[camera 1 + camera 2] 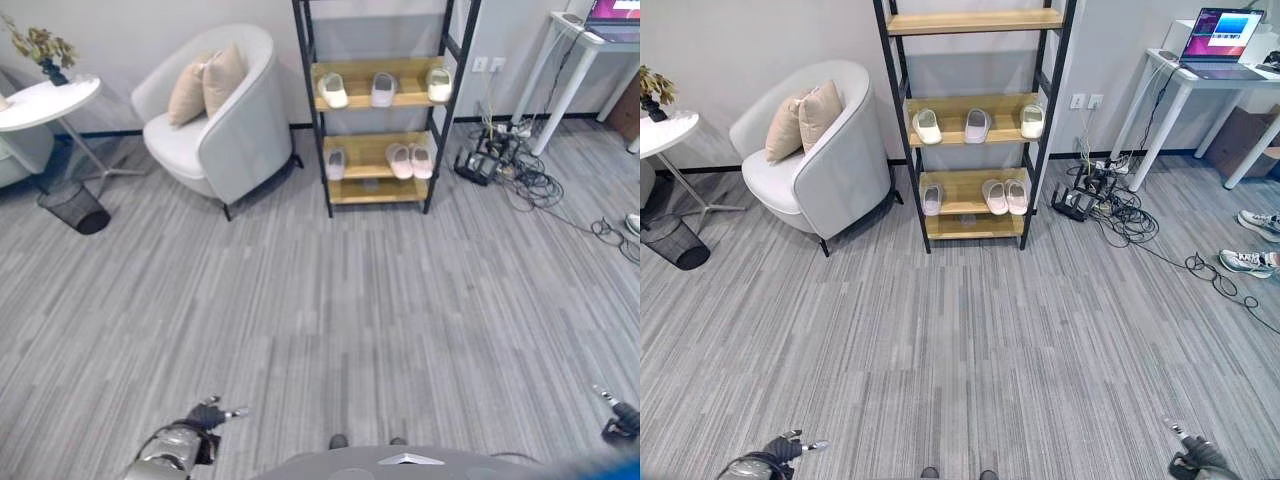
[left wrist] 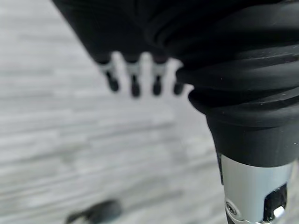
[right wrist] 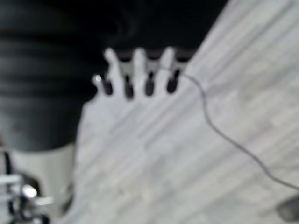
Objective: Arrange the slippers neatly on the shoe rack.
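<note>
Wooden shelves of the shoe rack (image 1: 970,120) at upper centre hold scattered slippers (image 1: 1005,195). Both hands, left hand (image 1: 205,417) and right hand (image 1: 1200,458), hang spread and empty at the bottom corners. Reaching carelessly could knock a slipper off.

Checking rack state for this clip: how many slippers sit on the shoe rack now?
6. On the shoe rack, three lie apart on the middle shelf; on the lower shelf, one at its left and a pair side by side. None looks hidden.
</note>
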`<state>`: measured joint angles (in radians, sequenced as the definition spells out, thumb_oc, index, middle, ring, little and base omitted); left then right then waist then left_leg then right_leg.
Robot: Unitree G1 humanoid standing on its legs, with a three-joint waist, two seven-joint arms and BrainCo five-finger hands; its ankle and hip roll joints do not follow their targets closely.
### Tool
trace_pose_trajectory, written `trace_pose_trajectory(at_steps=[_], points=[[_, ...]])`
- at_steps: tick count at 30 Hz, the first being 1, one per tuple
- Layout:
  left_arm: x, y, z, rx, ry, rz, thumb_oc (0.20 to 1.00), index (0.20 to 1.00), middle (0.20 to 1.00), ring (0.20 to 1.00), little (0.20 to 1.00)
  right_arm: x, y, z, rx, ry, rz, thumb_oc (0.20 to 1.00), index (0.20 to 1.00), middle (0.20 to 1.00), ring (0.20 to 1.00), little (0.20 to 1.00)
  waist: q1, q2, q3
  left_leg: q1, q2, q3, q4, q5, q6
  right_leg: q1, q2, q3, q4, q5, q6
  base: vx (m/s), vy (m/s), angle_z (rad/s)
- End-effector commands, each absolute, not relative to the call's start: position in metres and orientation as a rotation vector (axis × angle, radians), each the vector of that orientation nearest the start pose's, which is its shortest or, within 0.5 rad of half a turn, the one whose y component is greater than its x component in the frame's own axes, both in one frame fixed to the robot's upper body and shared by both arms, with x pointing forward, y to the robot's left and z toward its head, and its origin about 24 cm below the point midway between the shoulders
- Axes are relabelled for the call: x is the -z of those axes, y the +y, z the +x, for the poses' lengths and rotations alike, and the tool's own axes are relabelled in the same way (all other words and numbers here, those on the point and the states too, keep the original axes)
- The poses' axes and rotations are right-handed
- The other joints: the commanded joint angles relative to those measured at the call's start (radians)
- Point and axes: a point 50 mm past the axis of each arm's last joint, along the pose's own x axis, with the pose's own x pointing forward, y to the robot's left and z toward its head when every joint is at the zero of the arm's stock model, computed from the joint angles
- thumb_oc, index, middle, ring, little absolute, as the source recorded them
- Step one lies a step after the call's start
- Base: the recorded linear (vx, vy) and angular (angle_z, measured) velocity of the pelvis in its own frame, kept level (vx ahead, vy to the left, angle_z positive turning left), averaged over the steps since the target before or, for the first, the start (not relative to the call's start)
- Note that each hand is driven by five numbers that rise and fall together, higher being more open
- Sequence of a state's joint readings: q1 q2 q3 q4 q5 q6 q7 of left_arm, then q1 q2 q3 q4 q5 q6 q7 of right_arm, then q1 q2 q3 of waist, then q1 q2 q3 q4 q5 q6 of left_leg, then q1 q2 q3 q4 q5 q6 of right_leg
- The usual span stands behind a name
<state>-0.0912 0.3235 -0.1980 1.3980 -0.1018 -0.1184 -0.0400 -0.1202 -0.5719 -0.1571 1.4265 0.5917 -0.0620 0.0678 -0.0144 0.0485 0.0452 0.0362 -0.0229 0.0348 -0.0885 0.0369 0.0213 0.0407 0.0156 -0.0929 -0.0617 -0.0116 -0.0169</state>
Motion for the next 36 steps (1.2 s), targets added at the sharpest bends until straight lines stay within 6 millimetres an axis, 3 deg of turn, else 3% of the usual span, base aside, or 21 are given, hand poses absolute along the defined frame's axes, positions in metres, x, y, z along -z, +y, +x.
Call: trace_pose_trajectory(at_steps=[1, 2, 4, 6, 8, 10, 13, 14, 16, 17, 18, 21, 22, 24, 25, 26, 27, 28, 30, 33, 36], points=[[0.152, 0.269, 0.095, -0.061, 1.249, 0.375, 1.000, 1.000, 1.000, 1.000, 1.000, 0.098, -0.371, 0.108, 0.709, 0.948, 0.046, 1.000, 1.000, 1.000, 1.000, 1.000, -0.003, -0.035, -0.002, -0.004, 0.066, 0.016, 0.001, -0.025, -0.071, 0.006, -0.087, 0.031, -0.013, 0.011, 0.123, 0.02, -0.089, -0.15], [0.156, 0.257, 0.095, -0.002, 1.255, 0.387, 1.000, 1.000, 1.000, 1.000, 1.000, 0.106, -0.355, 0.115, 0.605, 0.977, 0.002, 1.000, 1.000, 1.000, 1.000, 1.000, -0.008, -0.036, 0.006, -0.006, 0.075, 0.020, 0.001, -0.022, -0.077, 0.001, -0.082, 0.041, -0.010, 0.007, 0.117, 0.03, -0.131, -0.18], [0.158, 0.242, 0.102, 0.034, 1.234, 0.353, 1.000, 1.000, 1.000, 1.000, 1.000, 0.126, -0.325, 0.108, 0.516, 1.077, -0.018, 1.000, 1.000, 1.000, 1.000, 1.000, -0.007, -0.036, 0.013, -0.004, 0.084, 0.018, 0.001, -0.020, -0.079, -0.001, -0.074, 0.046, -0.003, -0.002, 0.109, 0.06, -0.178, -0.13], [0.159, 0.224, 0.115, 0.091, 1.180, 0.355, 1.000, 1.000, 1.000, 1.000, 1.000, 0.148, -0.277, 0.100, 0.293, 1.176, -0.080, 1.000, 1.000, 1.000, 1.000, 1.000, -0.012, -0.042, 0.037, -0.008, 0.098, 0.016, 0.044, -0.028, -0.084, -0.013, -0.064, 0.060, 0.032, -0.023, 0.092, 0.04, -0.227, -0.12], [0.157, 0.213, 0.129, 0.159, 1.127, 0.414, 1.000, 1.000, 1.000, 1.000, 1.000, 0.156, -0.259, 0.092, 0.227, 1.214, -0.067, 1.000, 1.000, 1.000, 1.000, 1.000, -0.016, -0.054, 0.077, -0.077, 0.100, 0.021, 0.219, -0.063, -0.096, -0.021, -0.065, 0.070, 0.078, -0.051, 0.073, -0.02, -0.184, -0.07], [0.154, 0.203, 0.141, 0.216, 1.072, 0.468, 1.000, 1.000, 1.000, 1.000, 1.000, 0.160, -0.248, 0.089, 0.174, 1.232, -0.071, 1.000, 1.000, 1.000, 1.000, 1.000, -0.008, -0.068, 0.111, -0.152, 0.087, 0.009, 0.370, -0.034, -0.103, -0.016, -0.072, 0.071, 0.112, -0.067, 0.056, 0.04, -0.103, 0.04], [0.153, 0.194, 0.146, 0.259, 1.037, 0.496, 1.000, 1.000, 1.000, 1.000, 1.000, 0.162, -0.231, 0.094, -0.005, 1.248, -0.205, 1.000, 1.000, 1.000, 1.000, 1.000, 0.021, -0.074, 0.131, -0.249, 0.048, -0.035, 0.338, -0.030, -0.085, -0.010, -0.077, 0.070, 0.129, -0.095, 0.060, 0.12, 0.011, -0.01], [0.153, 0.194, 0.146, 0.258, 1.038, 0.496, 1.000, 1.000, 1.000, 1.000, 1.000, 0.162, -0.231, 0.094, -0.006, 1.249, -0.205, 1.000, 1.000, 1.000, 1.000, 1.000, 0.020, -0.075, 0.132, -0.246, 0.047, -0.035, 0.337, -0.030, -0.085, -0.008, -0.079, 0.069, 0.129, -0.097, 0.060, 0.24, 0.092, -0.06], [0.155, 0.200, 0.138, 0.237, 1.068, 0.501, 1.000, 1.000, 1.000, 1.000, 1.000, 0.162, -0.227, 0.099, -0.121, 1.236, -0.325, 1.000, 1.000, 1.000, 1.000, 1.000, 0.043, -0.074, 0.130, -0.288, 0.052, -0.061, 0.254, 0.027, -0.087, 0.017, -0.078, 0.066, 0.113, -0.106, 0.066, 0.30, 0.131, 0.13], [0.160, 0.212, 0.120, 0.186, 1.158, 0.488, 1.000, 1.000, 1.000, 1.000, 1.000, 0.157, -0.227, 0.116, -0.209, 1.193, -0.439, 1.000, 1.000, 1.000, 1.000, 1.000, 0.081, -0.072, 0.120, -0.285, 0.062, -0.108, 0.123, 0.058, -0.085, 0.063, -0.070, 0.089, 0.094, -0.128, 0.074, 0.50, 0.304, 0.09], [0.165, 0.227, 0.092, 0.135, 1.270, 0.490, 1.000, 1.000, 1.000, 1.000, 1.000, 0.155, -0.229, 0.124, -0.161, 1.180, -0.395, 1.000, 1.000, 1.000, 1.000, 1.000, 0.090, -0.081, 0.090, -0.282, 0.036, -0.122, 0.143, 0.051, -0.072, 0.086, -0.090, 0.092, 0.100, -0.135, 0.093, 0.58, 0.381, -0.07], [0.165, 0.243, 0.069, 0.078, 1.350, 0.497, 1.000, 1.000, 1.000, 1.000, 1.000, 0.156, -0.224, 0.120, -0.073, 1.168, -0.246, 1.000, 1.000, 1.000, 1.000, 1.000, 0.090, -0.107, 0.057, -0.241, -0.001, -0.091, 0.179, -0.011, -0.030, 0.062, -0.138, 0.124, 0.213, -0.101, 0.131, 0.39, 0.300, -0.59], [0.165, 0.244, 0.068, 0.078, 1.350, 0.497, 1.000, 1.000, 1.000, 1.000, 1.000, 0.156, -0.224, 0.120, -0.073, 1.168, -0.246, 1.000, 1.000, 1.000, 1.000, 1.000, 0.091, -0.108, 0.057, -0.241, -0.001, -0.090, 0.179, -0.012, -0.029, 0.061, -0.139, 0.125, 0.215, -0.101, 0.131, 0.30, 0.243, -0.39], [0.163, 0.248, 0.075, 0.030, 1.325, 0.465, 1.000, 1.000, 1.000, 1.000, 1.000, 0.155, -0.216, 0.129, -0.116, 1.135, -0.265, 1.000, 1.000, 1.000, 1.000, 1.000, 0.092, -0.118, 0.058, -0.213, -0.023, -0.079, 0.190, -0.042, -0.003, 0.017, -0.159, 0.135, 0.341, -0.013, 0.153, 0.20, 0.162, -0.25], [0.163, 0.248, 0.075, 0.030, 1.325, 0.465, 1.000, 1.000, 1.000, 1.000, 1.000, 0.155, -0.216, 0.129, -0.116, 1.135, -0.265, 1.000, 1.000, 1.000, 1.000, 1.000, 0.092, -0.118, 0.058, -0.213, -0.023, -0.079, 0.190, -0.042, -0.003, 0.017, -0.159, 0.135, 0.341, -0.013, 0.153, 0.32, 0.276, -0.13], [0.159, 0.252, 0.089, 0.008, 1.274, 0.462, 1.000, 1.000, 1.000, 1.000, 1.000, 0.150, -0.209, 0.144, -0.175, 1.088, -0.330, 1.000, 1.000, 1.000, 1.000, 1.000, 0.082, -0.107, 0.080, -0.159, -0.035, -0.076, 0.194, -0.073, 0.031, -0.068, -0.172, 0.123, 0.545, 0.127, 0.155, 0.32, 0.267, 0.05], [0.158, 0.252, 0.094, 0.007, 1.258, 0.473, 1.000, 1.000, 1.000, 1.000, 1.000, 0.149, -0.208, 0.148, -0.172, 1.071, -0.326, 1.000, 1.000, 1.000, 1.000, 1.000, 0.076, -0.098, 0.086, -0.132, -0.030, -0.072, 0.187, -0.085, 0.039, -0.104, -0.181, 0.100, 0.603, 0.146, 0.152, 0.55, 0.354, 0.09], [0.156, 0.252, 0.103, 0.003, 1.226, 0.489, 1.000, 1.000, 1.000, 1.000, 1.000, 0.148, -0.206, 0.149, -0.165, 1.056, -0.317, 1.000, 1.000, 1.000, 1.000, 1.000, 0.061, -0.086, 0.088, -0.081, -0.025, -0.072, 0.164, -0.103, 0.046, -0.166, -0.180, 0.062, 0.604, 0.120, 0.135, 0.46, 0.165, 0.21], [0.154, 0.249, 0.113, 0.008, 1.192, 0.491, 1.000, 1.000, 1.000, 1.000, 1.000, 0.151, -0.204, 0.144, -0.173, 1.071, -0.333, 1.000, 1.000, 1.000, 1.000, 1.000, 0.041, -0.083, 0.097, -0.032, -0.026, -0.088, 0.145, -0.123, 0.044, -0.214, -0.145, 0.037, 0.530, 0.053, 0.121, 0.38, 0.044, -0.03], [0.153, 0.244, 0.121, 0.025, 1.156, 0.493, 1.000, 1.000, 1.000, 1.000, 1.000, 0.153, -0.204, 0.139, -0.183, 1.087, -0.350, 1.000, 1.000, 1.000, 1.000, 1.000, 0.022, -0.085, 0.111, 0.007, -0.028, -0.099, 0.136, -0.148, 0.037, -0.235, -0.121, 0.033, 0.429, 0.021, 0.126, 0.26, -0.046, 0.00], [0.152, 0.232, 0.132, 0.037, 1.107, 0.475, 1.000, 1.000, 1.000, 1.000, 1.000, 0.157, -0.214, 0.123, -0.158, 1.138, -0.363, 1.000, 1.000, 1.000, 1.000, 1.000, -0.015, -0.088, 0.119, 0.093, -0.023, -0.119, 0.113, -0.198, 0.009, -0.290, -0.116, 0.009, 0.178, 0.080, 0.153, 0.48, -0.181, 0.31]])
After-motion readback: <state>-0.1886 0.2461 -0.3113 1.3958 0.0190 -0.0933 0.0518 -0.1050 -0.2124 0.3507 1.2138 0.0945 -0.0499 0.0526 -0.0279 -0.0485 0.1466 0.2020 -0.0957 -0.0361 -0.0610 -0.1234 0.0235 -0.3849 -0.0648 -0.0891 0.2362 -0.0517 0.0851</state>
